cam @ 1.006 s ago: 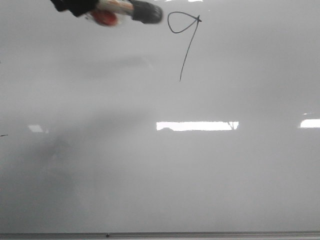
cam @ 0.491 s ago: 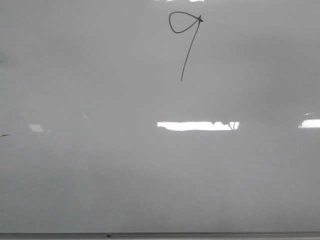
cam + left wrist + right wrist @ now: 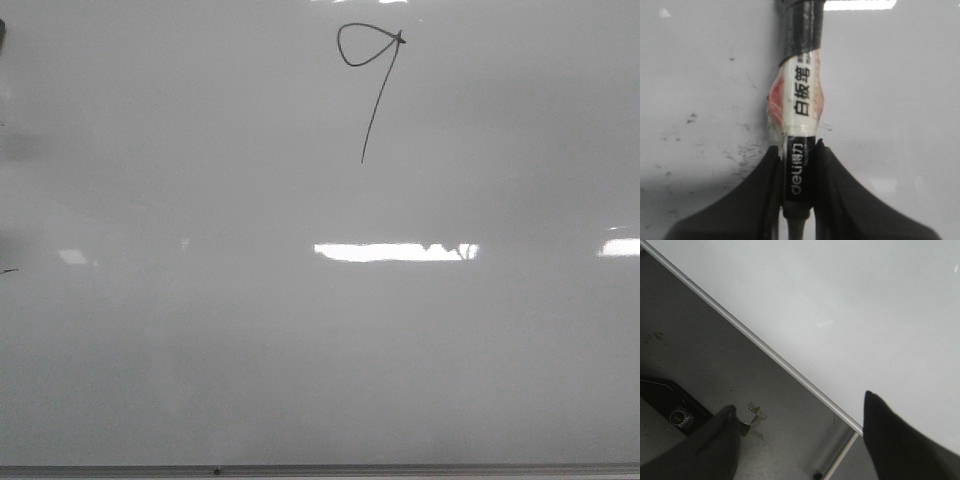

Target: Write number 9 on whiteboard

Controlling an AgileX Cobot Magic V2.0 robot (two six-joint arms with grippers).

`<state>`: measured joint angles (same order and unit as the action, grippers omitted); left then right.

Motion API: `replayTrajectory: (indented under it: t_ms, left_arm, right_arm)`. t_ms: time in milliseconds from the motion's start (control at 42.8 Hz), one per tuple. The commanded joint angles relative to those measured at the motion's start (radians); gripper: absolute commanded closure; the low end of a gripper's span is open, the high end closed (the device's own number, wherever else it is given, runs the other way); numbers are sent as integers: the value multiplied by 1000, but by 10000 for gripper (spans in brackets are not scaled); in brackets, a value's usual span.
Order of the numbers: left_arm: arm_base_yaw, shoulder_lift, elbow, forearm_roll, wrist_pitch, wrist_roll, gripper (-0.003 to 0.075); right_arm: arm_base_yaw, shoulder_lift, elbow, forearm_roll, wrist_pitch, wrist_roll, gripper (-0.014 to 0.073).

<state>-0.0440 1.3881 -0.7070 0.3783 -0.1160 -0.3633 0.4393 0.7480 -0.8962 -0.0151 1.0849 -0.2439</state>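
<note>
Lighting dim and flat. Whiteboard [image 3: 300, 350] carries bright rectangular ceiling-light reflections across its middle and right edge, and soft grey shading toward its left edge. Number 9 [image 3: 372, 80] reads sharp. Left wrist view: marker [image 3: 800, 125] slightly soft, shadow below.

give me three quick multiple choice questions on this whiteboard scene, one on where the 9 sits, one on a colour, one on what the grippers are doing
1. Where on the whiteboard is the number 9 in the front view?
A. near the top edge
B. at the bottom edge
C. in the far left corner

2. What colour is the drawn line?
A. red
B. dark
C. green

3. What state is the left gripper in?
A. open and empty
B. shut on the marker
C. out of every view

Answers:
1 A, its loop lies just under the top of the picture.
2 B, the stroke is thin and blackish.
3 B, both fingers press the barrel, while the right gripper is open and empty.
</note>
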Motion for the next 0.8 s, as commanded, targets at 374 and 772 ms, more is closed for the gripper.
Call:
replayTrajectory:
  t_ms: [374, 772]
  left_arm:
    - [-1, 73, -32, -6, -115, -10, 367]
    - [-24, -168, -88, 2, 325, 4, 361]
  right_arm:
    - [-6, -2, -25, -13, -51, 8, 55]
    - [-6, -43, 4, -100, -80, 244, 55]
